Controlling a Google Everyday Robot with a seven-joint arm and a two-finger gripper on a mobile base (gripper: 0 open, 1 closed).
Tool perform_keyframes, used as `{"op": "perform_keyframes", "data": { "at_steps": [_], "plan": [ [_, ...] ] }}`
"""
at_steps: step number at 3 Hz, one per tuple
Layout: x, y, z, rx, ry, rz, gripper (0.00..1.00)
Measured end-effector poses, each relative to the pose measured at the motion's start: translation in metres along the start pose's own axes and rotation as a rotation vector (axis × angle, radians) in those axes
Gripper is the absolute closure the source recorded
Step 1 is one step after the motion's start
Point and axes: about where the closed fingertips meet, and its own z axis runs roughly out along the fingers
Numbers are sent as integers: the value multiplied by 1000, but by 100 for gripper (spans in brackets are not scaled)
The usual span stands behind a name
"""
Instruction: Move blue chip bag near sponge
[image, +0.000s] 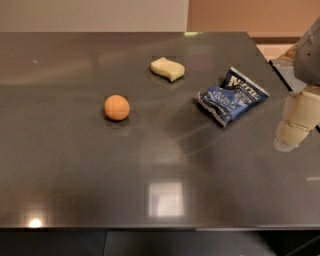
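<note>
The blue chip bag (232, 97) lies crinkled on the dark table, right of centre. The pale-yellow sponge (168, 68) with wavy sides lies on the table up and to the left of the bag, apart from it. My gripper (297, 121) is at the right edge of the view, to the right of the bag and a little nearer the camera, not touching it. Its pale fingers point down toward the table. It holds nothing that I can see.
An orange ball (117, 107) sits on the table left of centre, below and left of the sponge. The dark table (75, 165) reaches from the back wall to the front edge. Its right edge runs just behind the gripper.
</note>
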Motion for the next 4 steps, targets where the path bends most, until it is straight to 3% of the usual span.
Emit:
{"op": "perform_keyframes", "data": {
  "at_steps": [2, 4],
  "plan": [
    [-5, -7, 2, -27, -20, -32, 0],
    [-26, -63, 36, -97, -72, -117, 0]
  ]
}}
